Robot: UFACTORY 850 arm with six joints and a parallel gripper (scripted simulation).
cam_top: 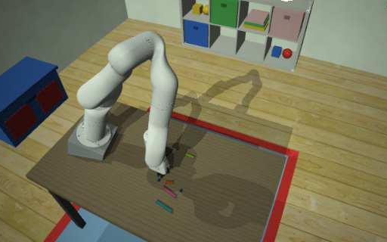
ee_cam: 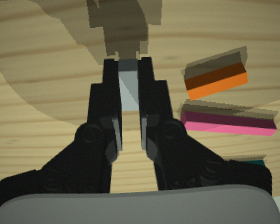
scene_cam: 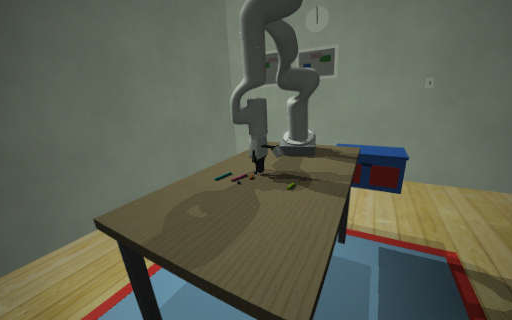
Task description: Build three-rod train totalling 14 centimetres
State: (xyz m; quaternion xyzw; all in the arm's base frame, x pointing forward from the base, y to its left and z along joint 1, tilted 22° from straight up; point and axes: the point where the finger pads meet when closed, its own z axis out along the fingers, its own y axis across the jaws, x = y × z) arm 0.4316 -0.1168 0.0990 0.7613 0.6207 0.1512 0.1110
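My gripper (cam_top: 161, 175) is low over the table, fingers pointing down. It is shut on a short grey rod (ee_cam: 127, 88), which shows between the fingers in the wrist view. Just to its right lie an orange rod (cam_top: 169, 182) (ee_cam: 216, 78) and a longer pink rod (cam_top: 168, 191) (ee_cam: 228, 121), roughly parallel and apart. A turquoise rod (cam_top: 164, 206) lies nearer the table's front edge. A small blue rod (cam_top: 181, 190) sits beside the pink rod. Another small blue piece (cam_top: 159, 180) lies right at the fingertips, hidden in the wrist view. A lime rod (cam_top: 190, 156) lies apart, further back.
The arm's base (cam_top: 92, 141) stands at the table's back left corner. The rods also show in the exterior view, near the gripper (scene_cam: 257, 170) at the table's far end. The table edges drop to the floor.
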